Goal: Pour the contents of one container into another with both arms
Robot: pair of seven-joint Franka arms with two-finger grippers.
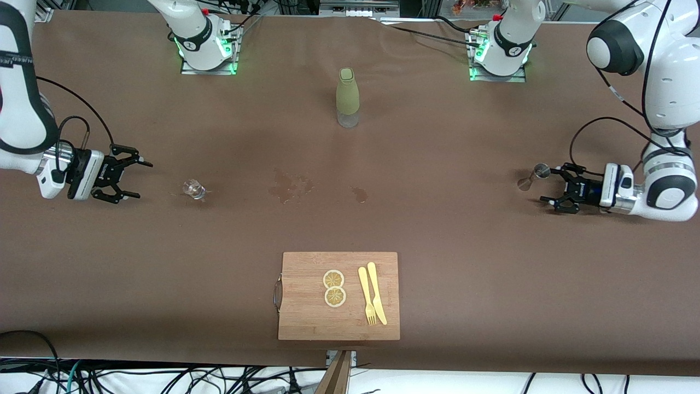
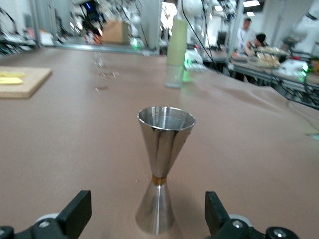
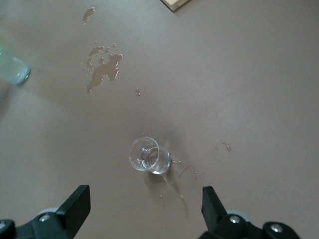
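Note:
A steel hourglass-shaped jigger [image 1: 535, 176] [image 2: 162, 164] stands upright on the brown table toward the left arm's end. My left gripper [image 1: 553, 187] [image 2: 147, 219] is open just beside it, its fingers either side of the jigger's base without touching. A small clear glass [image 1: 193, 189] [image 3: 150, 157] stands toward the right arm's end, with wet streaks beside it. My right gripper [image 1: 135, 178] [image 3: 144, 211] is open, a short way from the glass, with nothing between its fingers.
A tall green bottle [image 1: 348, 97] [image 2: 176, 49] stands mid-table near the bases. Spill patches [image 1: 291, 186] [image 3: 102, 69] mark the middle. A wooden board [image 1: 306, 312] with two lemon slices [image 1: 334, 288], a yellow fork and knife [image 1: 372, 300] lies near the front edge.

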